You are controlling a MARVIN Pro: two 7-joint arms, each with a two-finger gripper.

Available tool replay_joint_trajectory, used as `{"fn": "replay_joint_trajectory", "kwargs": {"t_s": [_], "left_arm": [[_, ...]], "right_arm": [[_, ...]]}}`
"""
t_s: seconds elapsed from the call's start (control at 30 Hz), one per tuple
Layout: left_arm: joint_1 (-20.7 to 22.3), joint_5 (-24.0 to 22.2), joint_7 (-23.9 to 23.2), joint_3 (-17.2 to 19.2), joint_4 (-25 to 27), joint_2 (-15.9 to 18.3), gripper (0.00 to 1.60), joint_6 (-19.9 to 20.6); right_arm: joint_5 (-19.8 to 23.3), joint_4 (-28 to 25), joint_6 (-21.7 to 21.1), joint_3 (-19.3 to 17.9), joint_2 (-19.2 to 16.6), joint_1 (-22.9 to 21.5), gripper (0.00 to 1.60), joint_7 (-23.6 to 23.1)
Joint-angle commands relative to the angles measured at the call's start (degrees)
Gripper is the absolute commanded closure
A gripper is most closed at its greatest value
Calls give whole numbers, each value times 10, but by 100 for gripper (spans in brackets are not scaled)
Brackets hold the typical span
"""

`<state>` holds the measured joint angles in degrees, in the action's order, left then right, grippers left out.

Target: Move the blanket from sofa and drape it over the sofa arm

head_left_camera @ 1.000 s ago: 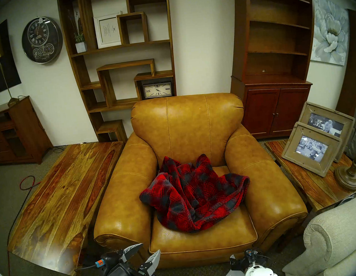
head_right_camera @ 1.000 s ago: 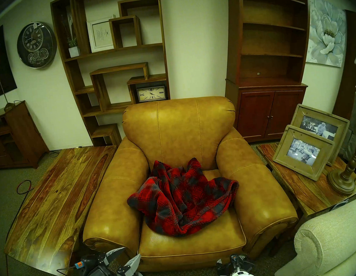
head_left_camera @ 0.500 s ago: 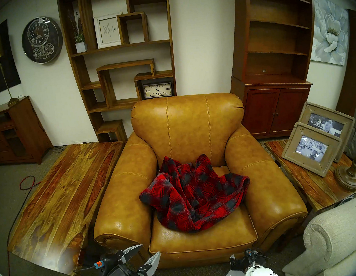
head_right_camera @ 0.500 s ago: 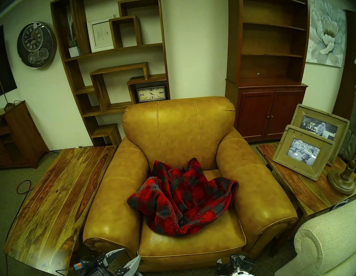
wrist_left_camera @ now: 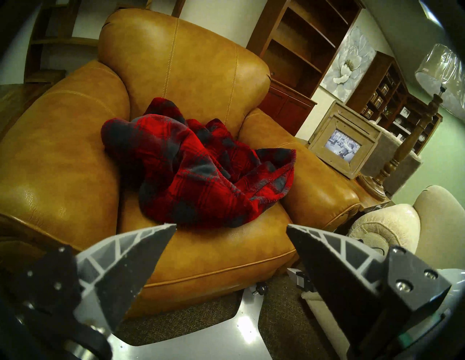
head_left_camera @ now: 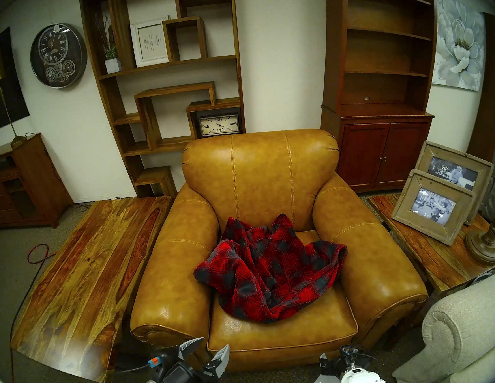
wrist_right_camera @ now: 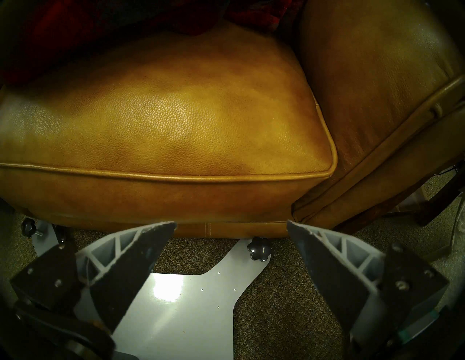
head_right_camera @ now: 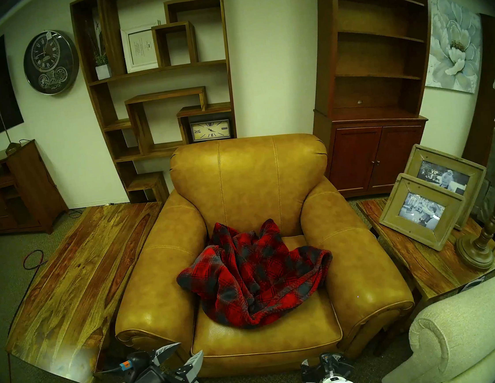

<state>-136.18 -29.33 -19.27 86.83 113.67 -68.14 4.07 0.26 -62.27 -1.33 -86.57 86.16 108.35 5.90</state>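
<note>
Left gripper [head_left_camera: 209, 346] hangs low in front of the sofa [head_left_camera: 262, 169], near its front left corner, with its two grey fingers spread wide and nothing between them. From the head views it reads as a small shape at the bottom edge; the left wrist view [wrist_left_camera: 231, 227] shows more — the spread fingertips frame the front of the seat cushion, and the blanket [wrist_left_camera: 198, 166] lies beyond them, apart from both.

In the head views the blanket [head_left_camera: 267, 267] sits crumpled on the seat cushion, its back edge heaped against the backrest and one fold spilling toward the right-hand sofa arm [head_left_camera: 373, 252]. Neither leather arm carries any of it draped over the top (the left wrist view confirms the fold only reaches the inner side of that arm).

Right gripper [wrist_right_camera: 231, 226] is barely seen from the head — only its wrist housing [head_left_camera: 348, 358], dark body and a grey fingertip show at the bottom edge. Its own camera settles the matter: fingers parted, empty, hovering over the carpet and the robot's pale base plate [wrist_right_camera: 181, 309], just short of the cushion's front right corner. A sliver of dark red blanket shows at the top of that view.

A beige fabric sofa [head_left_camera: 471, 333] with a scrolled arm stands at the lower right, and a wooden side table [head_left_camera: 415, 247] with picture frames stands beside the leather chair.
</note>
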Motion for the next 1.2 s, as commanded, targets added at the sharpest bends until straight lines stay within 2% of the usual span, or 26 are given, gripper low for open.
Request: {"fn": "replay_joint_trajectory", "kwargs": {"t_s": [0.0, 0.13, 0.17, 0.2, 0.27, 0.33, 0.37, 0.4, 0.47, 0.57, 0.6, 0.67, 0.77, 0.87, 0.9, 1.17], "left_arm": [[65, 37, 45, -65, 2, -56, 0, 5], [91, 50, 69, -93, -14, -83, 0, 17], [108, 58, 78, -107, -23, -93, 0, 24], [100, 59, 76, -99, -19, -85, 0, 25], [125, 66, 87, -115, -32, -99, 0, 34], [132, 68, 93, -115, -37, -103, 0, 39], [141, 73, 98, -119, -43, -107, 0, 45], [170, 76, 106, -133, -59, -118, 0, 52], [154, 77, 105, -122, -51, -113, 0, 53], [192, 84, 116, -135, -75, -126, 0, 67], [180, 85, 115, -129, -71, -123, 0, 67], [209, 90, 124, -139, -94, -131, 0, 78], [216, 93, 128, -139, -108, -134, 0, 84], [248, 99, 137, -148, -136, -143, 0, 96], [238, 101, 138, -144, -134, -141, 0, 95], [301, 109, 162, -149, -201, -165, 0, 117]], "right_arm": [[0, -3, 1, 0, 0, -2, 0, 0], [0, -2, 1, 0, 0, -2, 0, 0], [0, -2, 1, 0, 0, -2, 0, 0], [0, -2, 1, 0, 0, -2, 0, 0], [0, -1, 1, 0, 0, -3, 0, 0], [0, 0, 1, 0, 0, -3, 0, 0], [0, 0, 1, 0, 0, -3, 0, 0], [0, 0, 1, 0, 0, -3, 0, 0], [0, 1, 1, 0, 0, -3, 0, 0], [0, 2, 1, 0, 0, -4, 0, 0], [0, 2, 1, 0, 0, -4, 0, 0], [0, 2, 1, 0, 0, -4, 0, 0], [0, 3, 1, 0, 0, -5, 0, 0], [0, 4, 1, 0, 0, -5, 0, 0], [0, 4, 1, 0, 0, -5, 0, 0], [0, 5, 1, 0, 0, -6, 0, 0]]}}
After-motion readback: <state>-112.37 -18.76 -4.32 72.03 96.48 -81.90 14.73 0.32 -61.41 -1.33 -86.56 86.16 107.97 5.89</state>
